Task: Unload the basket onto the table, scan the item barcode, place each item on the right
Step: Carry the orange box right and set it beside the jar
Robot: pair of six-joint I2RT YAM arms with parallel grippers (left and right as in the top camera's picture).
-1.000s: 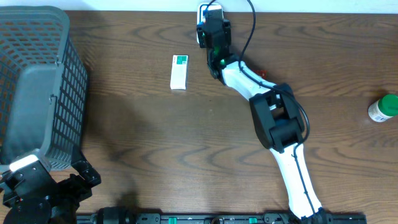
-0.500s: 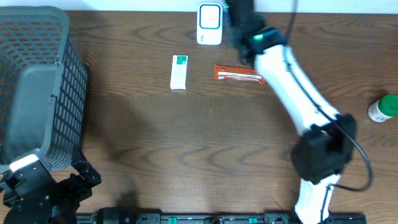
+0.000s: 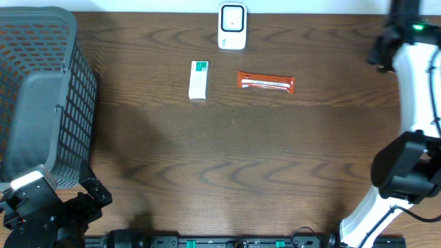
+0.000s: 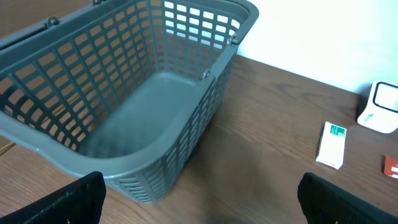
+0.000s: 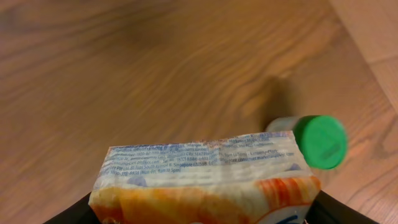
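My right gripper (image 5: 205,216) is shut on an orange and white packet (image 5: 205,171) with small blue print on its upper face; only the dark finger edges show at the bottom corners. In the overhead view the right arm (image 3: 412,58) reaches to the far right back edge, and the packet is hidden there. The white scanner (image 3: 232,26) stands at the back middle and also shows in the left wrist view, where the scanner (image 4: 384,107) is at the right edge. My left gripper (image 4: 202,208) hangs open and empty at the front left.
A grey mesh basket (image 3: 79,117) fills the left side, close ahead of the left gripper. A white box with a green end (image 3: 198,79) and a red sachet (image 3: 265,82) lie in front of the scanner. A green-capped bottle (image 5: 320,140) stands beyond the held packet.
The right arm has swung from the scanner at the back middle to the far right with the packet. The red sachet is uncovered; the arm hides the bottle from overhead. The left arm is still.
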